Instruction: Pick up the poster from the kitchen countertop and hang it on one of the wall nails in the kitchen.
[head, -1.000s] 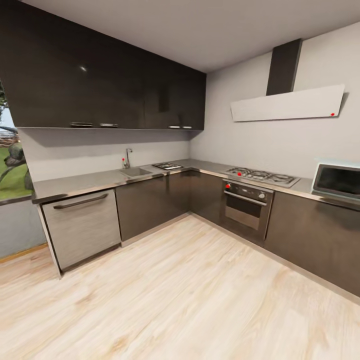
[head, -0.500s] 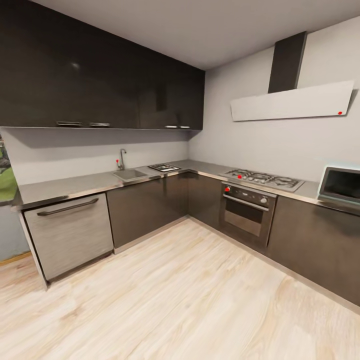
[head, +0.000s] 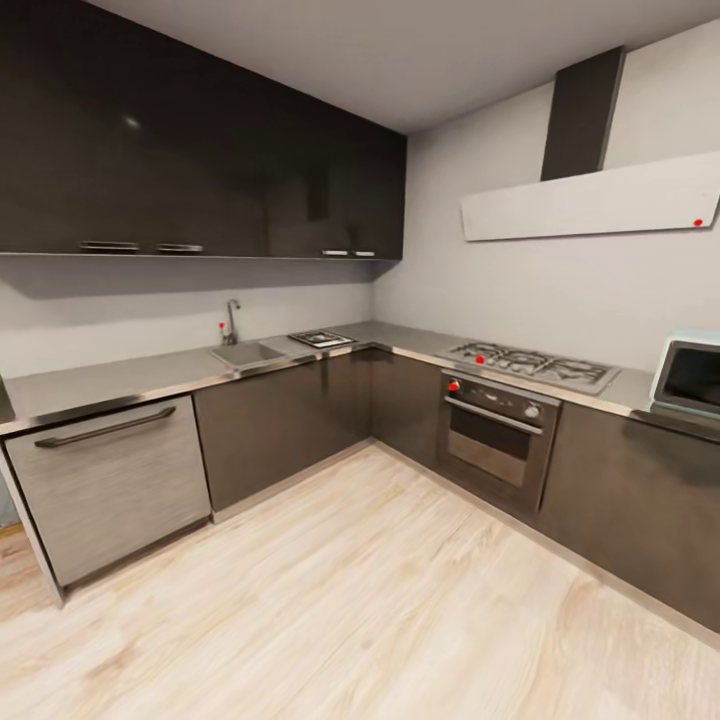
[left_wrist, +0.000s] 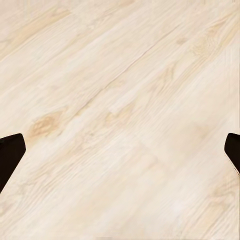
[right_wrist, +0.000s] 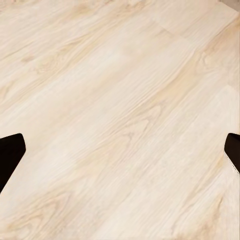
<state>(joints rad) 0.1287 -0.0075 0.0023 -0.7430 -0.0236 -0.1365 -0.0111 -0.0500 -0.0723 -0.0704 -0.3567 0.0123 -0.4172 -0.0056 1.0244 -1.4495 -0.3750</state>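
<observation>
Presently, the left gripper and right gripper are held spread wide, with nothing between the fingertips, over pale wood floor. Farther out, the kitchen countertop is seen carrying an inset sink and a small dark-framed flat item, too small to identify; no writing can be read.

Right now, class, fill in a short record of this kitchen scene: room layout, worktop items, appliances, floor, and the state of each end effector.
layout: L-shaped kitchen countertop under dark wall cabinets
worktop items: sink with tap; small flat dark-framed object beside it, too small to identify
appliances: hob, oven, microwave
floor: pale wood
left end effector: open, over floor
right end effector: open, over floor
</observation>
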